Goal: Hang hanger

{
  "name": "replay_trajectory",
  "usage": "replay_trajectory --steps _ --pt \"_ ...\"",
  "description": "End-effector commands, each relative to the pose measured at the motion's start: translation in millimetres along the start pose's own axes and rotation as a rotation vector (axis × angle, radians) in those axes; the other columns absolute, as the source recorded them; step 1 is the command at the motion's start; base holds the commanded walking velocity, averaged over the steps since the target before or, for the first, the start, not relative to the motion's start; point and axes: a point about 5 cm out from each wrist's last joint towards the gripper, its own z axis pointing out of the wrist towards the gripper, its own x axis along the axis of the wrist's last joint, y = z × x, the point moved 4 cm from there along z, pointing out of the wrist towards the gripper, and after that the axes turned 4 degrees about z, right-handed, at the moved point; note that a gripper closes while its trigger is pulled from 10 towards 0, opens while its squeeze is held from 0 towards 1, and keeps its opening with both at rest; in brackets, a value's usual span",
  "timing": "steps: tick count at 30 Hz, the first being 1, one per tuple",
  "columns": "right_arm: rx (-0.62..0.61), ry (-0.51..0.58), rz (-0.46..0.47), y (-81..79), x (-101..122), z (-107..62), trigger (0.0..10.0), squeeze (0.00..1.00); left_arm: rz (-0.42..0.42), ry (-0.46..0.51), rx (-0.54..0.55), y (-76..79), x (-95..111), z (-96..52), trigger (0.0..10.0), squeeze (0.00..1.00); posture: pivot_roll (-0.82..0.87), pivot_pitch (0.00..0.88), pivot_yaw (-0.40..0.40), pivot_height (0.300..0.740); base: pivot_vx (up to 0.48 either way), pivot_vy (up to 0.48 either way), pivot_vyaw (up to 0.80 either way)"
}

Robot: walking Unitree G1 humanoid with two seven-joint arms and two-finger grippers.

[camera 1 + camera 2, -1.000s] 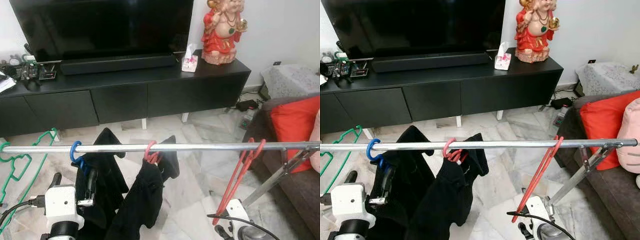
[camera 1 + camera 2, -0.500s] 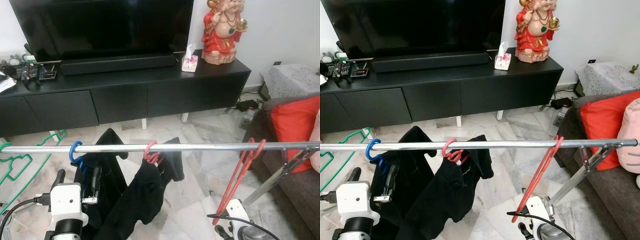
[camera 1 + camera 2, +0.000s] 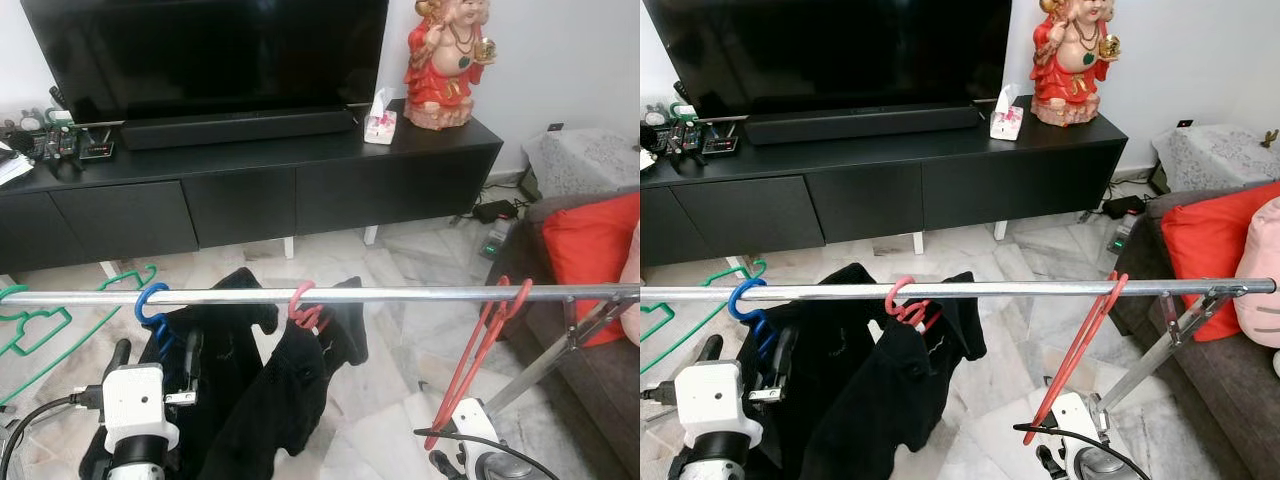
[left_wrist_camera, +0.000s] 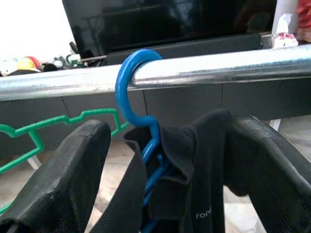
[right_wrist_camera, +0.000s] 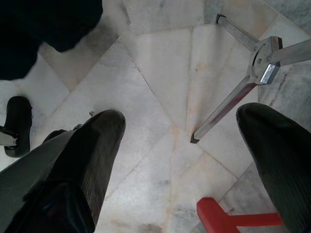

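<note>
A silver rail (image 3: 400,294) runs across in front of me. A blue hanger (image 3: 148,303) is hooked over it at the left and carries a black garment (image 3: 225,350). My left gripper (image 3: 155,352) is just below that hook and open. In the left wrist view, its fingers (image 4: 73,165) stand either side of the blue hanger's neck (image 4: 146,160) and the cloth. A pink hanger (image 3: 303,303) with another black garment (image 3: 290,390) hangs mid-rail. A bare red hanger (image 3: 480,350) hangs at the right. My right gripper (image 5: 194,131) is low, open and empty, pointing at the floor.
A green hanger (image 3: 40,325) hangs at the rail's far left end. The rack's leg (image 3: 545,360) slants down at the right beside a sofa with a red cushion (image 3: 590,240). Behind the rack stands a black TV stand (image 3: 250,180) with a red statue (image 3: 445,60).
The black garment on the blue hanger has spread out and shifted right. My left gripper has edged slightly right. The green hanger has swung. The right arm has not moved.
</note>
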Motion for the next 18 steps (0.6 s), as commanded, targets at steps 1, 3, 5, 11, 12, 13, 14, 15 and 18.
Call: replay_trajectory --steps 1,3,5,11,12,13,14,15,18 --pt "-0.006 -0.002 -0.003 2.5 0.5 -0.5 10.0 0.0 0.001 0.0 0.002 1.5 -1.2 -0.6 10.0 0.0 0.0 0.0 -0.042 0.732 0.0 0.0 0.0" --pt "-0.005 -0.002 -0.004 2.4 0.6 -0.5 10.0 0.0 0.0 0.0 0.002 1.5 -1.1 -0.7 10.0 0.0 0.0 0.0 -0.041 0.732 0.0 0.0 0.0" --pt "-0.005 -0.002 -0.003 2.3 0.6 -0.4 10.0 0.0 0.0 0.0 0.002 1.4 -1.2 -0.7 10.0 0.0 0.0 0.0 -0.041 0.732 0.0 0.0 0.0" --pt "-0.003 -0.002 -0.003 2.0 0.8 -0.4 10.0 0.0 0.003 0.004 0.005 1.0 -0.3 0.3 10.0 0.0 0.0 0.0 -0.042 0.732 -0.08 0.0 0.0" --pt "-0.003 -0.001 -0.002 2.0 0.8 -0.4 10.0 0.0 0.003 0.005 0.006 0.8 -0.1 0.5 10.0 0.0 0.0 0.0 -0.042 0.732 -0.24 0.0 0.0" --pt "-0.003 -0.001 -0.002 2.0 0.8 -0.4 10.0 0.0 0.004 0.006 0.005 0.8 0.0 0.7 10.0 0.0 0.0 0.0 -0.042 0.732 0.0 0.0 0.0" --pt "-0.003 -0.001 -0.002 2.0 0.8 -0.4 10.0 0.0 0.004 0.006 0.005 0.9 0.0 0.7 10.0 0.0 0.0 0.0 -0.042 0.732 -0.24 0.0 0.0" --pt "-0.003 -0.001 -0.002 2.0 0.8 -0.4 10.0 0.0 0.004 0.006 0.005 0.8 0.0 0.8 10.0 0.0 0.0 0.0 -0.041 0.732 -0.251 0.0 0.0" --pt "-0.003 -0.001 -0.002 1.9 0.9 -0.4 10.0 0.0 0.005 0.006 0.005 0.6 0.1 1.0 10.0 0.0 0.0 0.0 -0.041 0.732 -0.277 0.0 0.0"
